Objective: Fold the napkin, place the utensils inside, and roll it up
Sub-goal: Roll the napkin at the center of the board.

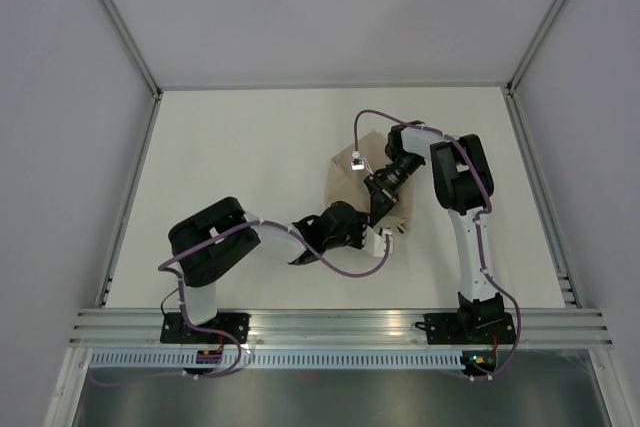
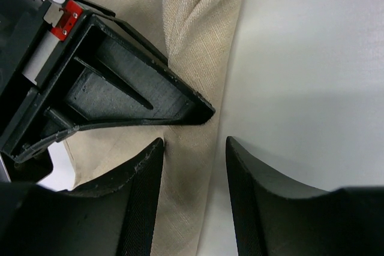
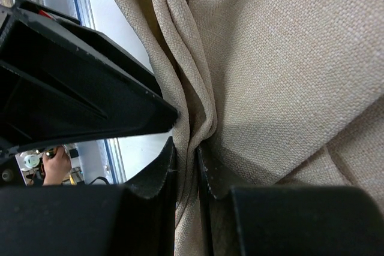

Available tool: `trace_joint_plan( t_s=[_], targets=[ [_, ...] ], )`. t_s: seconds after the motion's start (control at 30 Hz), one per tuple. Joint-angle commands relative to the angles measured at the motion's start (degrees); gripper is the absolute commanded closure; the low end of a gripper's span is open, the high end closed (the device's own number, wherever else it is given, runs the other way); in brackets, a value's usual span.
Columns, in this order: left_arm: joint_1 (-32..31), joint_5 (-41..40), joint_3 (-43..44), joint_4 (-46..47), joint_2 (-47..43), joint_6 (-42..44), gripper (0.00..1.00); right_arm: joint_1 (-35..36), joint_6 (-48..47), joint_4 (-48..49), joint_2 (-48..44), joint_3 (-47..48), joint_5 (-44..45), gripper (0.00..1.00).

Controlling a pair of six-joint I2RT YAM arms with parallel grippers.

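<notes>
Right gripper [image 3: 186, 161] has its 2 fingers pinched tight on a gathered fold of the napkin [image 1: 343, 175]. Just beside it, the left gripper [image 2: 193, 148] stands partly open, straddling the cloth's edge and clamping nothing. Bunched cloth lies right of the middle of the table [image 1: 240, 157] with bare surface all round, but from above both wrists cover most of it and its outline is hard to make out.

— What's there apart from the job itself?
— A white matte tabletop [image 1: 250, 167]. A slotted aluminium rail [image 1: 340, 322] runs along its near edge.
— And around it?
— Pale grey walls [image 1: 330, 7], with slanting metal frame posts [image 1: 112, 12] at the far corners.
</notes>
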Motion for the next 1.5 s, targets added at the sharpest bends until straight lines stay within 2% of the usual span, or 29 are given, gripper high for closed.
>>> trace_joint_plan(
  t_s=[0.0, 0.27, 0.47, 0.8, 0.9, 1.0, 1.1, 1.2, 1.47],
  targets=[
    [-0.5, 2.4, 2.4, 0.3, 2.3, 2.6, 0.48, -0.3, -3.4, 7.5, 3.6, -0.2, 9.3, 1.00],
    [-0.4, 4.0, 4.8, -6.2, 3.6, 2.4, 0.53, -0.5, -3.8, 7.0, 3.6, -0.1, 9.2, 1.00],
    [-0.4, 5.7, 6.9, -12.4, 4.7, 2.1, 0.62, -0.7, -4.6, 6.6, 3.4, -0.3, 9.1, 1.00],
    [-0.4, 12.0, 13.6, -25.9, 6.6, -3.4, 0.94, -1.2, -4.7, 6.7, 1.7, -0.5, 8.7, 0.99],
    [-0.4, 15.0, 16.0, -30.3, 6.8, -6.7, 0.98, -1.7, -4.1, 7.6, -0.1, -1.2, 8.0, 0.91],
    [-0.2, 18.1, 18.0, -33.3, 7.4, -9.9, 0.98, -2.1, -3.9, 8.9, -3.2, -2.4, 7.2, 0.78],
    [0.3, 21.3, 19.4, -35.3, 7.6, -13.4, 0.98, -2.5, -2.8, 10.5, -7.0, -3.8, 6.7, 0.59],
    [0.8, 24.2, 19.5, -35.3, 7.5, -16.9, 0.98, -3.1, -1.1, 12.1, -10.8, -5.1, 6.4, 0.50],
    [3.1, 31.3, 20.7, -35.3, 8.8, -23.9, 0.98, -6.8, 4.7, 17.0, -18.1, -8.5, 5.2, 0.46]
  ],
)
